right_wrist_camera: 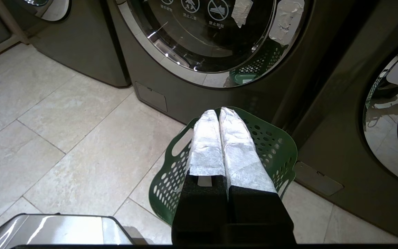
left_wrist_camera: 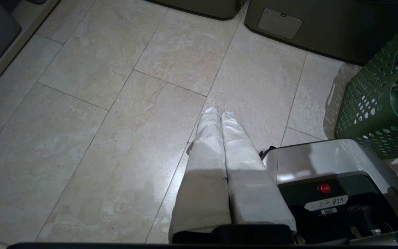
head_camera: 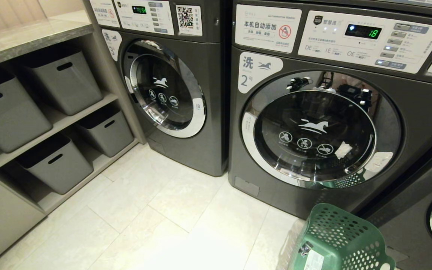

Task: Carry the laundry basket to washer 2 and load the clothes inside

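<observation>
We find the dark green perforated plastic laundry basket [right_wrist_camera: 271, 145] on the floor tiles just before dark grey washer 2 [head_camera: 313, 131], door shut; our right gripper [right_wrist_camera: 219, 112], jaws together, hovers above it, nearer than the closed left gripper [left_wrist_camera: 219, 114].

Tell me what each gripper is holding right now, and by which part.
Nothing. The left gripper is shut empty over the floor; the right gripper is shut empty above the laundry basket.

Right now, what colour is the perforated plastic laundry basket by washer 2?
Dark green perforated plastic laundry basket with round holes; clearest in the right wrist view.
</observation>
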Controlling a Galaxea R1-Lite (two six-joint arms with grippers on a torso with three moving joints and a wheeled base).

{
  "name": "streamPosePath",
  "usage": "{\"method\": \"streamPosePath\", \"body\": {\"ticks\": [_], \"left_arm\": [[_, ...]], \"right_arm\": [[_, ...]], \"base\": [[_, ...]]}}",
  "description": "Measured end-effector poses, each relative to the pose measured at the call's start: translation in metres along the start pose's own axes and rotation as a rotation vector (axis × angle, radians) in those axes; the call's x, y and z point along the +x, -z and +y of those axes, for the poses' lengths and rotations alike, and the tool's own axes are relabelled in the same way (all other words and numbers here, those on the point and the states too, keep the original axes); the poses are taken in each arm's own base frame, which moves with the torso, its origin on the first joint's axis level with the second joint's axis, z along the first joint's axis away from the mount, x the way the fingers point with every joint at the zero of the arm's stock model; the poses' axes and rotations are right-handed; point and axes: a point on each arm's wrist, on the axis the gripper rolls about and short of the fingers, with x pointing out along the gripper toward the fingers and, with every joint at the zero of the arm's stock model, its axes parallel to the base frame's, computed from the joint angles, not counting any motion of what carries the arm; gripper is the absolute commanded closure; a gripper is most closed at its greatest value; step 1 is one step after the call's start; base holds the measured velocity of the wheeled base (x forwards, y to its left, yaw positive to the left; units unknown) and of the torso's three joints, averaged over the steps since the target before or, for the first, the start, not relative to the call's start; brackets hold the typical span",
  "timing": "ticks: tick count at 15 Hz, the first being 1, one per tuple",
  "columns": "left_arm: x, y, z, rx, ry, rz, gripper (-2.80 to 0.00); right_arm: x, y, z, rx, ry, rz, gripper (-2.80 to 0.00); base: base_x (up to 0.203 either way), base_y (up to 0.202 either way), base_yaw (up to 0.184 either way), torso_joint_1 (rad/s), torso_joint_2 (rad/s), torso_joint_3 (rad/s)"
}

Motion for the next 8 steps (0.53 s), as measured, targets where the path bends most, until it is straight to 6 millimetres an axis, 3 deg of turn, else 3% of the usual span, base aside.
{"method": "streamPosePath", "body": {"ticks": [4, 8], "left_arm": [[0.0000, 0.0000, 0.0000, 0.000, 0.000, 0.000, 0.00], [0.0000, 0.0000, 0.0000, 0.000, 0.000, 0.000, 0.00]], "right_arm": [[-0.0003, 0.0009, 0.0001, -0.016, -0.006, 0.001, 0.00], [-0.0003, 0.0018, 0.0008, -0.145, -0.037, 0.005, 0.00]], "base": [[0.000, 0.000, 0.000, 0.000, 0.00, 0.000], [0.000, 0.000, 0.000, 0.000, 0.00, 0.000]]}}
